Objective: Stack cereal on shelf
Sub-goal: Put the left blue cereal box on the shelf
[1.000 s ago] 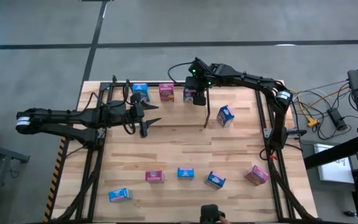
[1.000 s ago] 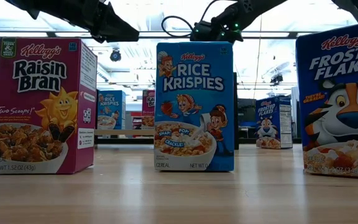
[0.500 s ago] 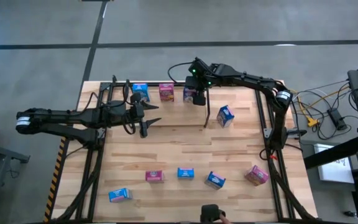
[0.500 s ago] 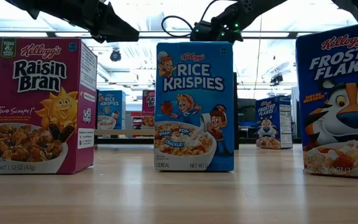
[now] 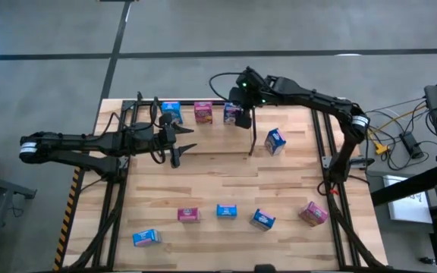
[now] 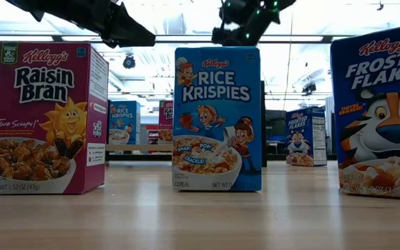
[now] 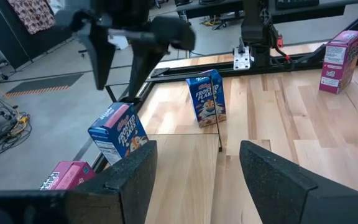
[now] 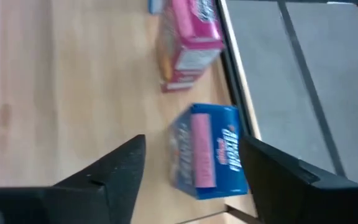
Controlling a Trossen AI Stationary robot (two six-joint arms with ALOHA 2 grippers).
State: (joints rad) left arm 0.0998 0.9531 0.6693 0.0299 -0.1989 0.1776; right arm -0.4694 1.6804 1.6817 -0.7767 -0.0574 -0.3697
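wood table [image 5: 226, 182] fills most of view; black rod shelf [image 5: 139, 106] along far edge, three cereal boxes on it: blue [image 5: 171, 112], pink [image 5: 202, 112], blue [image 5: 233, 114]; right gripper [image 5: 243, 120] hangs just over that third box, fingers apart, nothing clamped; left gripper [image 5: 182, 145] near-left of shelf, fingers spread, empty; fourth box, blue [image 5: 276, 141], mid-right; five more boxes along near edge

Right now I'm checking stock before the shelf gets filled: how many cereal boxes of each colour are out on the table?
Bright blue cardboard cereal boxes: 6
Pink cardboard cereal boxes: 3
Total: 9
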